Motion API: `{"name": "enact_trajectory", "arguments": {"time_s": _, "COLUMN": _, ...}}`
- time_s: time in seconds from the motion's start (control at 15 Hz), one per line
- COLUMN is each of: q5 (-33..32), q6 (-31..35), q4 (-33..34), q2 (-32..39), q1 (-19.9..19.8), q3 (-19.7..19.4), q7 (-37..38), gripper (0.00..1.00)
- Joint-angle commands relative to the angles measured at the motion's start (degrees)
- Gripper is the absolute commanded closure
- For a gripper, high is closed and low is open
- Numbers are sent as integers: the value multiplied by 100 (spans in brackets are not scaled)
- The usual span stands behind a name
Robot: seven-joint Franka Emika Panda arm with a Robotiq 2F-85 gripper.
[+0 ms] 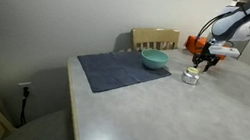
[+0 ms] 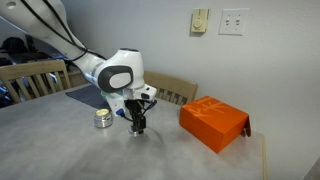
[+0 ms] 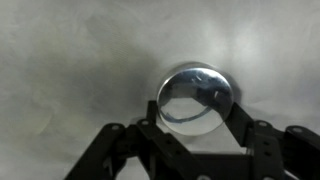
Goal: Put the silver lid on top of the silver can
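Observation:
The silver can (image 2: 102, 119) is a small shiny cylinder standing on the grey table; it also shows in an exterior view (image 1: 191, 77). My gripper (image 2: 136, 126) is low over the table right beside the can, also seen in an exterior view (image 1: 200, 65). In the wrist view the round, shiny silver lid (image 3: 197, 90) sits between the two fingers of the gripper (image 3: 198, 104), and both fingers touch its rim. The can is out of the wrist view.
An orange box (image 2: 213, 123) lies on the table on the gripper's other side. A teal bowl (image 1: 154, 58) stands on a dark cloth mat (image 1: 114, 73). Wooden chairs (image 1: 155, 37) stand behind the table, against the wall.

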Motion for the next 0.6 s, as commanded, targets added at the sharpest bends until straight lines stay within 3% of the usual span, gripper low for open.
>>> {"name": "enact_trajectory", "arguments": {"time_s": 0.0, "q5": 15, "q6": -200, "q4": 147, "q2": 79, "q1": -48, "q3": 46, "q7": -34, "gripper": 57}}
{"name": "enact_trajectory", "arguments": {"time_s": 0.33, "q5": 44, "q6": -110, "q4": -38, "q2": -97, "q1": -85, "q3": 125, "q7": -167, "gripper": 57}}
{"name": "enact_trajectory", "arguments": {"time_s": 0.53, "q5": -100, "q6": -14, "q4": -336, "q2": -385, "q1": 121, "q3": 55, "q7": -105, "gripper": 57}}
